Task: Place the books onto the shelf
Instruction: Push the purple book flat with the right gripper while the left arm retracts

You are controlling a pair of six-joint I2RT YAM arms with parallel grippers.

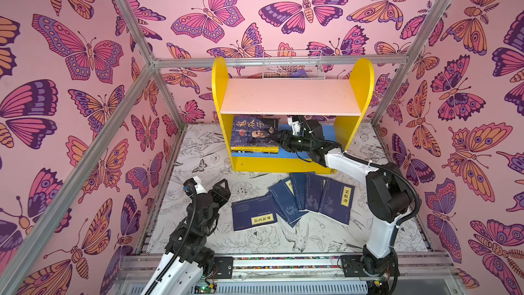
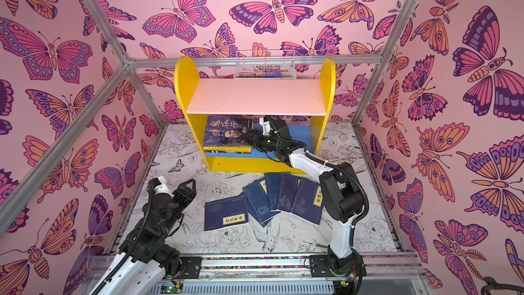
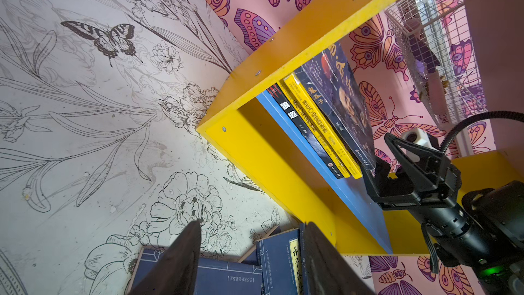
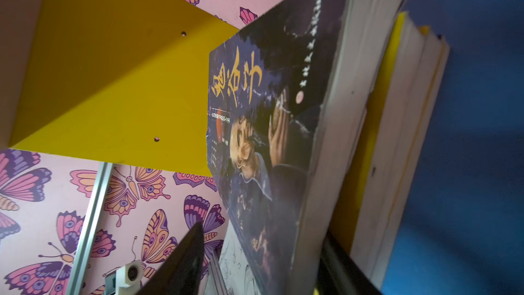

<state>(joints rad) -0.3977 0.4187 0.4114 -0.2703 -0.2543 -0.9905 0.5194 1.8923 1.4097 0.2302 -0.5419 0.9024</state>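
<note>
The shelf (image 1: 289, 96) (image 2: 255, 96) stands at the back, its pink upper board bare. A short stack of books (image 1: 253, 134) (image 2: 226, 134) lies flat at the left end of the blue lower board, with the dark portrait cover (image 4: 269, 137) (image 3: 337, 95) on top. My right gripper (image 1: 279, 140) (image 2: 246, 137) (image 4: 262, 229) is open at the stack's right corner; one finger stands off the cover, the other lies under the top book. Several navy books (image 1: 297, 200) (image 2: 269, 200) lie fanned on the floor. Open and holding nothing, my left gripper (image 1: 224, 191) (image 3: 253, 224) hovers by their left end.
A white wire basket (image 1: 293, 65) (image 3: 425, 38) hangs on the back wall behind the shelf. The right half of the blue board (image 1: 323, 134) is bare. Butterfly walls and aluminium frame bars (image 1: 283, 62) enclose the floor mat (image 1: 198, 148).
</note>
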